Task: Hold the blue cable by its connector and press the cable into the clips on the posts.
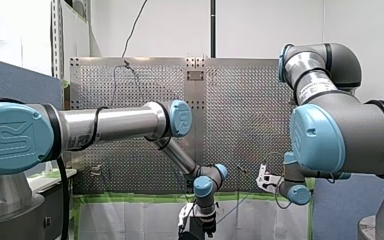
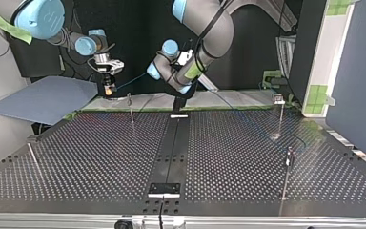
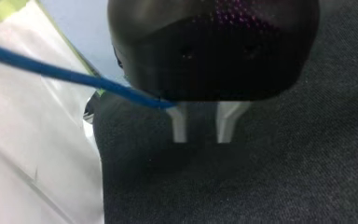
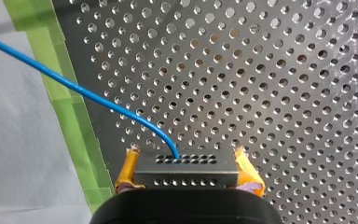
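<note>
My right hand is clamped on the connector, with its yellow pads pressing the connector's two ends. The cable leaves the connector's top, bends, and runs off over the table and the green tape along its edge. In the top view this hand hangs near the table's far edge, at the left, close to a post. My left hand hovers over dark cloth. Its metal fingers are a little apart with nothing between the tips, and the cable meets one finger's base.
</note>
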### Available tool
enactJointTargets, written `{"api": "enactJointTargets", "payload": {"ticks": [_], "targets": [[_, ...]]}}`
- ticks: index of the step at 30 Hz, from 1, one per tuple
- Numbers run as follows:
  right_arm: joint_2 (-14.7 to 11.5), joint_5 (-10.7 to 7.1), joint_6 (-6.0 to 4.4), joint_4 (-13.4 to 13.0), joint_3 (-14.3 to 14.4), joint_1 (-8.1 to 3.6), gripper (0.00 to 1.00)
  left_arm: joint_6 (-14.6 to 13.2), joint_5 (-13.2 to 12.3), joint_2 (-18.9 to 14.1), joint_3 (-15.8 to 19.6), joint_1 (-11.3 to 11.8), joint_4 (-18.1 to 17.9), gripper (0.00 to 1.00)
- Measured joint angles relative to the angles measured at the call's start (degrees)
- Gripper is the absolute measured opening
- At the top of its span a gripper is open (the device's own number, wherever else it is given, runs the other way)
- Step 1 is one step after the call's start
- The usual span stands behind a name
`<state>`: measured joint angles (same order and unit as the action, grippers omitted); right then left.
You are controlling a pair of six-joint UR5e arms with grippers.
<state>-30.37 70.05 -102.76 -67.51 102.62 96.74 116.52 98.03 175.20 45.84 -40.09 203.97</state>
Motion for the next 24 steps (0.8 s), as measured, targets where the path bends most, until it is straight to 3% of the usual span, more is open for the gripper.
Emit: {"api": "enactJointTargets", "payload": {"ticks": [8, 15, 19, 24], "targets": [[0.0, 0.00, 0.00, 0.1, 0.0, 0.06, 0.00, -3.4, -0.6, 0.0, 1.1, -0.7, -2.5, 0.00], [0.0, 0.02, -0.10, 0.1, 0.0, 0.05, 0.00, -6.0, 1.8, -0.8, 1.5, -0.9, -4.5, 0.00], [0.0, 0.07, -0.38, 0.0, 0.0, -0.22, 0.00, -6.2, 3.2, -2.3, 2.0, -1.2, -5.7, 0.00], [0.0, 0.04, -1.84, -0.2, 0.0, -0.67, 0.00, -4.5, 4.0, -4.9, 4.4, -1.7, -8.3, 0.00]]}}
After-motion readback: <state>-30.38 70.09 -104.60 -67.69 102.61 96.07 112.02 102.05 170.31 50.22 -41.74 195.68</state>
